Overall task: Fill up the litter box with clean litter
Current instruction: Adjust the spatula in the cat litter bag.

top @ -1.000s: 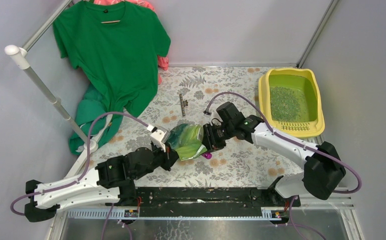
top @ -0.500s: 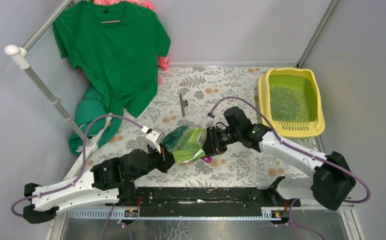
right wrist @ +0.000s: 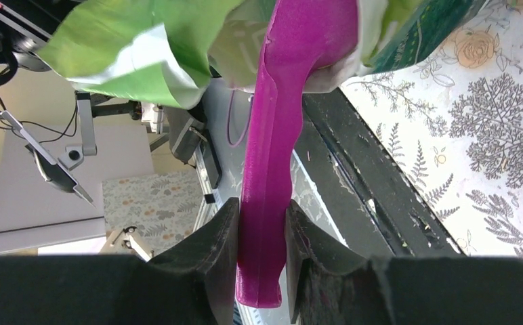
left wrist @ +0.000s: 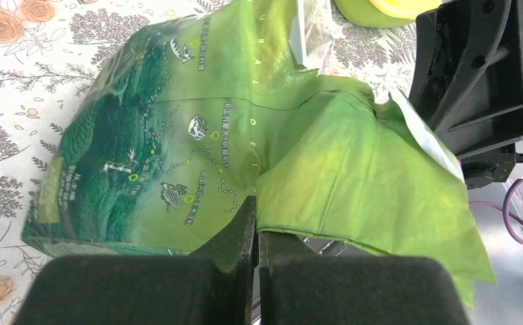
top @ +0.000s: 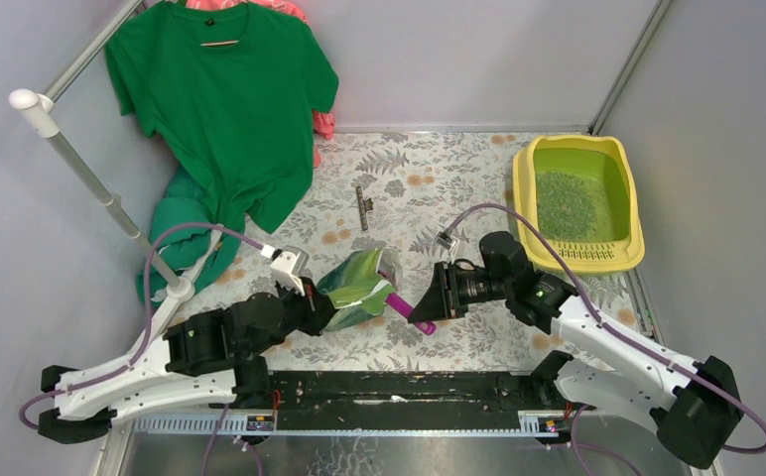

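Note:
The yellow litter box (top: 526, 203) stands at the back right with a patch of green clean litter (top: 566, 203) in it. A glossy green bag (top: 354, 286) (left wrist: 198, 128) lies tilted at the table's middle. My left gripper (top: 313, 305) (left wrist: 257, 210) is shut on the bag's lower fold. My right gripper (top: 427, 309) (right wrist: 261, 223) is shut on the handle of a purple scoop (top: 409, 310) (right wrist: 282, 122). The scoop's head reaches into the bag's open mouth (right wrist: 245, 40) and is partly hidden there.
A green T-shirt (top: 222, 109) hangs on a white rack (top: 71, 149) at the back left, cloth pooled below. A small dark strip (top: 362, 207) lies on the floral tablecloth behind the bag. The black base rail (top: 399, 387) runs along the near edge.
The right arm has pulled back toward the near edge. The right gripper moved right with the scoop, so more of its handle shows outside the bag. The bag has shifted left and tilted.

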You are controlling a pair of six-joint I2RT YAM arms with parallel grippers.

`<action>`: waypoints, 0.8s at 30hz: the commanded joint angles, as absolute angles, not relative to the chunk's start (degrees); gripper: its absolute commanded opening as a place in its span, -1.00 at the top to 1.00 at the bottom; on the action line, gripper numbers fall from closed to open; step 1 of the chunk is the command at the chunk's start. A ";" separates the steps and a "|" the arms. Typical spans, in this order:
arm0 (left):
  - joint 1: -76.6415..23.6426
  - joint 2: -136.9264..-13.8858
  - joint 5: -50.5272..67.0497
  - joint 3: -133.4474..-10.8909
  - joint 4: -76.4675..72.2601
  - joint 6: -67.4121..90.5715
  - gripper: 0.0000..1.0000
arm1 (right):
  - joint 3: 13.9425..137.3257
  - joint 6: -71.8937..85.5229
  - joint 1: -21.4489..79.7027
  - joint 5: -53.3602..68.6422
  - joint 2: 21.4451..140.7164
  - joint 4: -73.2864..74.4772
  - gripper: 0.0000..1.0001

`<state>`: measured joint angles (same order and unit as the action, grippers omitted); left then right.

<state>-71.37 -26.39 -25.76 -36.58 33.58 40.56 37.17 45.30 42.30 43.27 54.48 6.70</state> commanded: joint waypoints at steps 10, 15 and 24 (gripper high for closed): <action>-71.89 -21.50 -31.09 -46.38 36.57 44.00 0.99 | 30.98 47.19 41.01 42.64 47.02 -6.42 1.00; -71.89 -19.85 -32.35 -46.98 39.58 44.59 0.99 | 27.13 51.41 39.90 42.58 44.97 -13.48 1.00; -71.89 -18.12 -33.93 -46.80 42.54 45.87 0.99 | 25.55 53.85 36.68 43.03 40.54 -14.79 1.00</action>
